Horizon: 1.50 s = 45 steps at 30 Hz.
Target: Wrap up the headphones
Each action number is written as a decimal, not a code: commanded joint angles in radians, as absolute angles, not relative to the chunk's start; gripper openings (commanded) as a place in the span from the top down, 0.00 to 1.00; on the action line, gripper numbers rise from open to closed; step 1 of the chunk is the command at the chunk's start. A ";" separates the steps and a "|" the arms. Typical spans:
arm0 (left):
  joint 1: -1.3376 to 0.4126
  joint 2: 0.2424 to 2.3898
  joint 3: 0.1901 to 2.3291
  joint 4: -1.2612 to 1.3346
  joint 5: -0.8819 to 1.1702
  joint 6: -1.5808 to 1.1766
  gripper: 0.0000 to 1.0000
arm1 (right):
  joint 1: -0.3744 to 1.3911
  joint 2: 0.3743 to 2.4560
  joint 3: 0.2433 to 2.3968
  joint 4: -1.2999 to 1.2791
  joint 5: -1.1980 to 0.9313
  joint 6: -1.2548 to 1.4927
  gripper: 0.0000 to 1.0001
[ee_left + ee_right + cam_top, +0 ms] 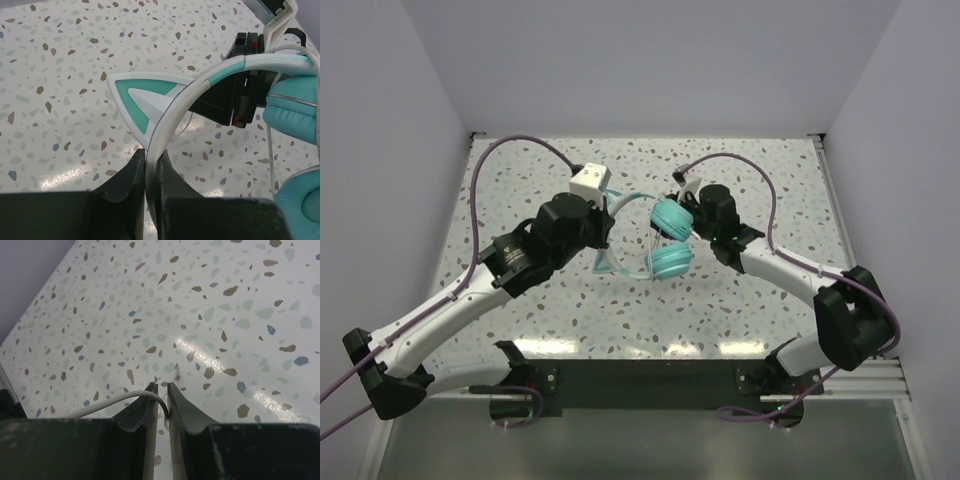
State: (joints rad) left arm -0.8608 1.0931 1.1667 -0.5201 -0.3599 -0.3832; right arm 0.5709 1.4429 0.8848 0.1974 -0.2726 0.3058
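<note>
At the middle of the table (pixel 520 180), nearer its far edge, the headphones (pixel 670 258) sit between both arms. Your left gripper (pixel 151 152) is clamped on the headband (pixel 200 87) beside a cat ear (pixel 142 100); your right gripper (pixel 161 386), nearly together, has the thin cable (pixel 120 399) loose between its fingers. To wrap cleanly, hold the left steady, lead the cable round the headband under light tension, and guard that narrow gap.
</note>
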 commanded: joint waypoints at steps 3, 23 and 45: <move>-0.867 1.072 1.273 -0.492 -0.413 -0.459 1.00 | 0.569 1.525 0.874 0.451 -0.344 0.455 0.82; -0.867 1.065 1.339 -0.514 -0.592 -0.575 1.00 | 0.574 1.683 0.723 0.762 -0.354 0.633 0.82; -0.867 1.077 1.364 -0.523 -0.646 -0.589 1.00 | 0.629 1.617 0.522 0.864 -0.267 0.591 0.76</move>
